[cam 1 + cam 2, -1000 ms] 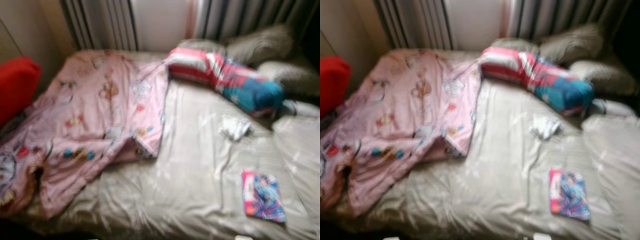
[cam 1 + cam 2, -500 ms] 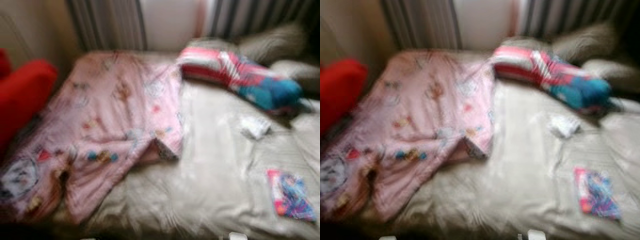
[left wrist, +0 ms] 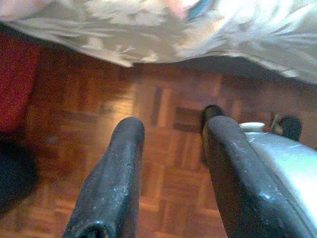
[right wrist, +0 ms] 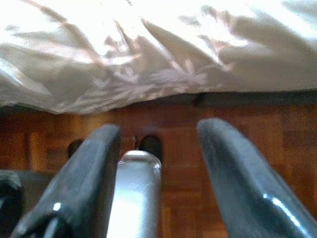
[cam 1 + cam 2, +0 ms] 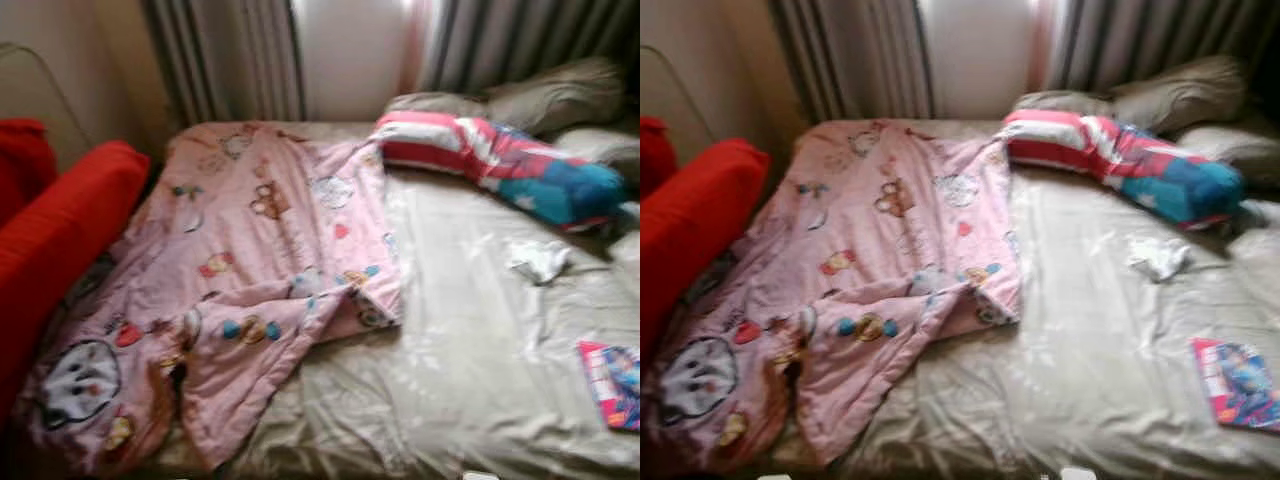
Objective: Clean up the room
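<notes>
Bed (image 5: 470, 370) with beige sheet. Pink blanket (image 5: 250, 270) rumpled over its left half, lower corner lying just short of the near edge. Striped pillow (image 5: 500, 165) at the head; white cloth (image 5: 540, 260) on open sheet right of centre; booklet (image 5: 612, 385) near the right edge. Red cushion (image 5: 60, 240) just beside the blanket's left side. Left gripper (image 3: 168, 173) and right gripper (image 4: 158, 173) hang over parquet floor (image 3: 163, 148) below the bed edge, fingers spread, nothing held.

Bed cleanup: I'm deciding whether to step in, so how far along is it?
Nothing looks done: the pink blanket lies crumpled, and a crumpled white cloth and booklet remain on the bed. Left gripper and right gripper hang open and empty over the floor.
</notes>
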`<state>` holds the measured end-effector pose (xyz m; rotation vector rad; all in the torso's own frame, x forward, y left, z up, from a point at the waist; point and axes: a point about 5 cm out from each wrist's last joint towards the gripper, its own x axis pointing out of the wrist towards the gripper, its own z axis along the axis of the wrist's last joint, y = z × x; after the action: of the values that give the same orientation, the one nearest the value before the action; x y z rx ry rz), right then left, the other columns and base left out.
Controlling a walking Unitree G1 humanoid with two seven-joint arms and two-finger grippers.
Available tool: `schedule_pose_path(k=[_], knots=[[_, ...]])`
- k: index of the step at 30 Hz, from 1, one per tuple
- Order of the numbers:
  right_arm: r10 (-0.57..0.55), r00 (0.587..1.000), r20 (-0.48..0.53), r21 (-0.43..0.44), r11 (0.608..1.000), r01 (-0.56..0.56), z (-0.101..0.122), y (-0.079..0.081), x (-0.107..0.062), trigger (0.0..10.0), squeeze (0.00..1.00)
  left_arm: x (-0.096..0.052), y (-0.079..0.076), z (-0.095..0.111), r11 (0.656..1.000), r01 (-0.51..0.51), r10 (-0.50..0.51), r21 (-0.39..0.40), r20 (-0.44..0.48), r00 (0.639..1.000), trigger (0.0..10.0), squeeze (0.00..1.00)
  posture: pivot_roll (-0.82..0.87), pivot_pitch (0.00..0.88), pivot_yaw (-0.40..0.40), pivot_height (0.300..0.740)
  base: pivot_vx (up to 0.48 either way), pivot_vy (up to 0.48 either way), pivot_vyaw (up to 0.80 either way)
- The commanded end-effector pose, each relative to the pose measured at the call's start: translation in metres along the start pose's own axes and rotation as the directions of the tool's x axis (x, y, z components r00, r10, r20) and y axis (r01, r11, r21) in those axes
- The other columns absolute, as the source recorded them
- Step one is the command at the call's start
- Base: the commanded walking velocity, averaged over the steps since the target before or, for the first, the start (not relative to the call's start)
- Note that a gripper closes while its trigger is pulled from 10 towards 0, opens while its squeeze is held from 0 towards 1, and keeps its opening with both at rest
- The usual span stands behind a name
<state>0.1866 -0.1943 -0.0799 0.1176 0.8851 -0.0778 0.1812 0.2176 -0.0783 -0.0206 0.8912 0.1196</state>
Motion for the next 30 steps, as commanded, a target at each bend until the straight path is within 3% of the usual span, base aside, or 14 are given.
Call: schedule_pose_path(k=[1, 8, 17, 27, 30], knots=[[-0.001, 1.0, -0.026, -0.002, 1.0, 0.001, -0.009, 0.001, -0.002, 10.0, 0.0, -0.002, 0.004, -0.009, 1.0, -0.012, 0.011, -0.01, -0.029, 1.0, 10.0, 0.0, -0.04, 0.157, 0.014, 0.74, 0.0, 0.412, 0.0], [0.002, 1.0, -0.011, -0.031, 1.0, -0.002, -0.005, 0.005, 0.0, 10.0, 0.0, -0.003, 0.004, -0.012, 1.0, -0.02, 0.019, -0.02, -0.041, 0.999, 10.0, 0.0, -0.04, 0.164, 0.008, 0.74, 0.0, 0.411, 0.0], [0.009, 1.0, -0.006, -0.026, 1.0, -0.009, -0.003, 0.004, 0.0, 10.0, 0.0, -0.003, 0.007, -0.011, 0.999, -0.027, 0.026, -0.021, -0.049, 0.998, 10.0, 0.0, -0.04, 0.169, 0.01, 0.74, 0.0, 0.406, 0.77], [-0.005, 1.0, -0.009, 0.008, 1.0, 0.005, -0.004, 0.0, -0.001, 10.0, 0.0, -0.005, 0.016, -0.014, 0.999, -0.035, 0.034, -0.02, -0.055, 0.998, 10.0, 0.0, -0.04, 0.172, 0.014, 0.74, 0.0, 0.397, 0.0], [-0.004, 1.0, -0.001, 0.009, 1.0, 0.004, -0.003, 0.001, -0.001, 10.0, 0.0, -0.005, 0.018, -0.015, 0.999, -0.035, 0.034, -0.019, -0.054, 0.998, 10.0, 0.0, -0.04, 0.172, 0.014, 0.74, 0.0, 0.0, 0.0]])
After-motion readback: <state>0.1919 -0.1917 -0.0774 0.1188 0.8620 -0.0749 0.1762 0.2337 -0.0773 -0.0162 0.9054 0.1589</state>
